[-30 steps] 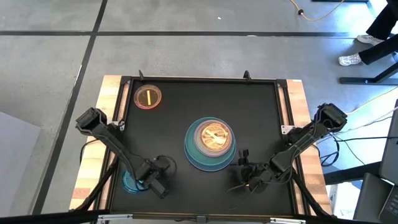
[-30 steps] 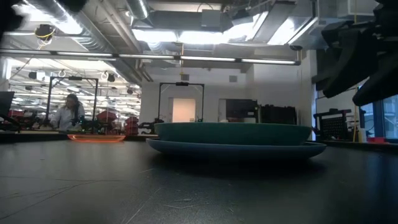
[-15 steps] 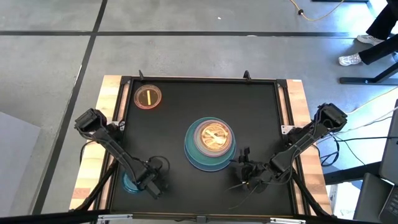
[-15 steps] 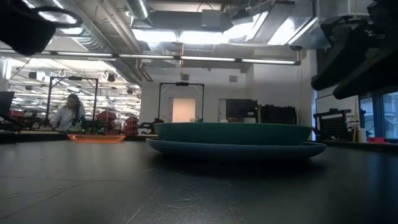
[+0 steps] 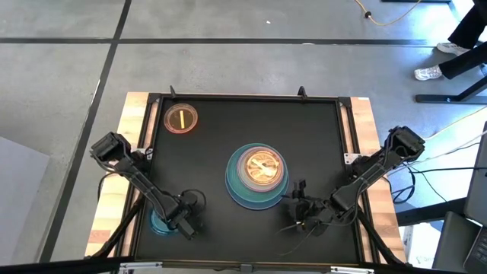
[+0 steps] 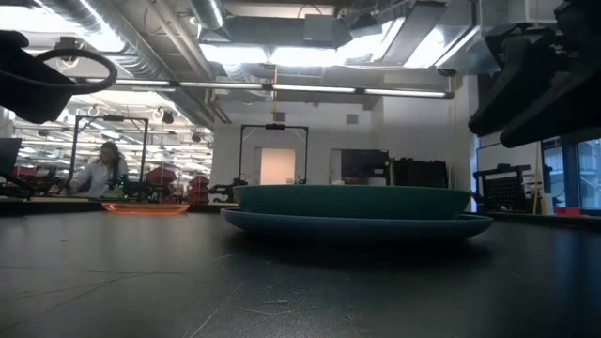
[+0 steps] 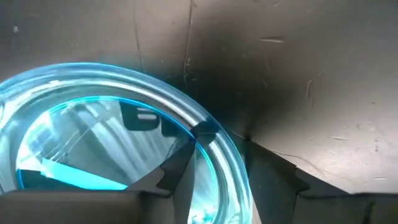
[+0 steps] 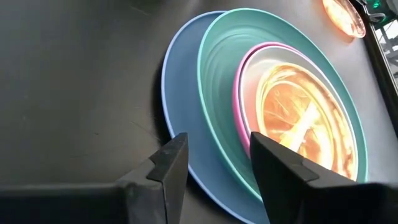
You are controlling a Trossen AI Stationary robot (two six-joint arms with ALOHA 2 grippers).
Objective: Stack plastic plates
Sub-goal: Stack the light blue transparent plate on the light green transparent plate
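A stack of plates (image 5: 257, 175) sits mid-table: light blue at the bottom, then teal, hot pink and a pale one, with orange translucent plates on top. A small amber plate (image 5: 181, 119) lies flat at the far left corner. A small cyan translucent plate (image 5: 158, 223) lies at the near left. My left gripper (image 5: 185, 223) is low over the cyan plate's right edge and open, with one finger inside the rim and one outside (image 7: 222, 140). My right gripper (image 5: 297, 213) hovers open, just near and right of the stack (image 8: 217, 165). My left gripper comes at the cyan plate from above, its fingers straddling the rim (image 7: 214, 148) on the side toward the stack, one finger inside the dish and one outside. Whether either finger touches the rim, I cannot tell. The plate lies flat on the table.
The black table top (image 5: 319, 137) has a raised frame and wooden side strips (image 5: 364, 122). There is bare surface between the cyan plate and the stack, and along the far and right sides. In the low view (image 6: 352, 208) the stack stands in the middle, with a person far behind in the room.
My left gripper has moved a short way toward the table's left and near edges and down, ending over the cyan plate's rim. The plates and my right arm have kept still.
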